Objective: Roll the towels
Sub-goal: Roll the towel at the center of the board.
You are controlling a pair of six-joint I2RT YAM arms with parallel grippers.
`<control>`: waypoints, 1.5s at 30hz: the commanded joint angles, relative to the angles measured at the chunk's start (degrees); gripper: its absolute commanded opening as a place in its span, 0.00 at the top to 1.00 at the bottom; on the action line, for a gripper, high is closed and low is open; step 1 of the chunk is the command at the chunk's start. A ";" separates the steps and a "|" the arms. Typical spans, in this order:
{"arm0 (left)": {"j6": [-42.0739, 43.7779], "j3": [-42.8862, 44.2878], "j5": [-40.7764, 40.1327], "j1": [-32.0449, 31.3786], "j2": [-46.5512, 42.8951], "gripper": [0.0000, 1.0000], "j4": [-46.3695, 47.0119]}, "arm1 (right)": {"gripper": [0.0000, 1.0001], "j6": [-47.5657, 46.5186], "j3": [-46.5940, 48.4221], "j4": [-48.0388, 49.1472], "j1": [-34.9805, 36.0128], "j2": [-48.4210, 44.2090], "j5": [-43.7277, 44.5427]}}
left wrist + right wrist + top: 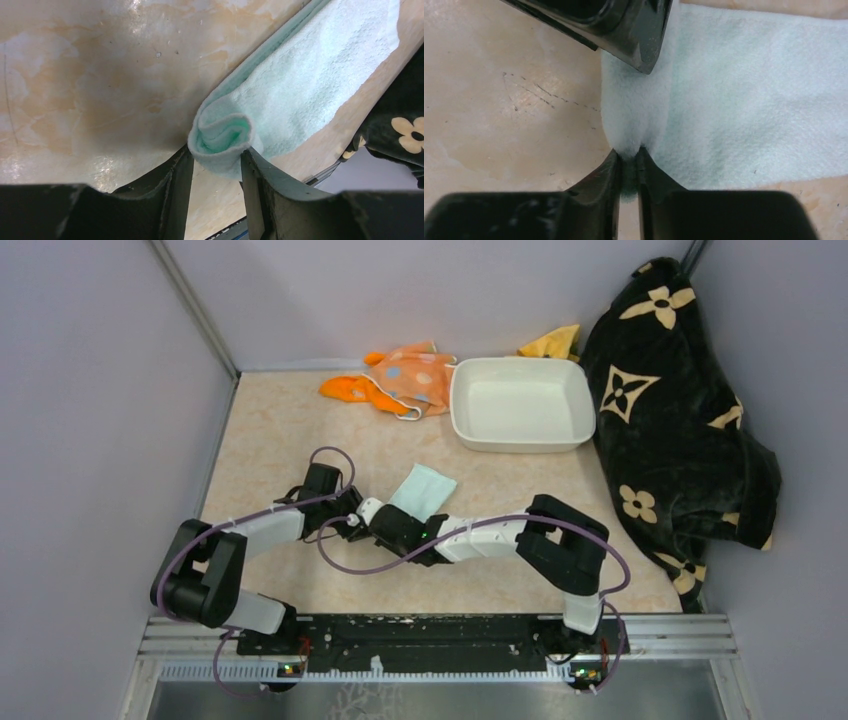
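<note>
The pale mint green towel (pixel 425 488) lies mid-table, its near end turned into a small roll. In the left wrist view the rolled end (pixel 222 137) sits between my left gripper's (pixel 217 155) fingertips and touches both. My right gripper (pixel 628 156) is shut tight on the other end of the same roll (pixel 634 115). A left finger (pixel 624 30) shows at the top of the right wrist view. From above the two grippers, left (pixel 352 515) and right (pixel 376 512), meet at the towel's near end. The bright orange towel (pixel 345 390) and the polka-dot towel (pixel 420 375) lie crumpled at the back.
A white rectangular dish (pixel 522 403) stands at the back, right of the two crumpled towels. A yellow cloth (pixel 555 342) peeks out behind it. The big black flowered blanket (pixel 670 410) is heaped along the right wall. Grey walls close the left, back and right.
</note>
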 commanded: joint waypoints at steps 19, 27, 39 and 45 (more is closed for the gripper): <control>3.07 -4.60 -4.64 0.21 -25.71 0.26 -15.22 | 1.00 27.34 -2.41 13.38 -20.78 2.13 -68.77; 1.15 -7.94 -1.94 0.18 -28.50 0.27 -11.25 | 1.00 36.53 -4.17 18.38 -25.10 8.14 -72.56; 2.81 -5.52 -1.03 0.21 -13.02 0.39 -1.61 | 0.99 39.17 -5.88 19.81 -27.15 11.14 -69.15; 3.91 -5.22 -2.91 0.21 -6.62 0.49 -2.63 | 0.85 33.85 -5.63 15.72 -26.97 4.38 -65.54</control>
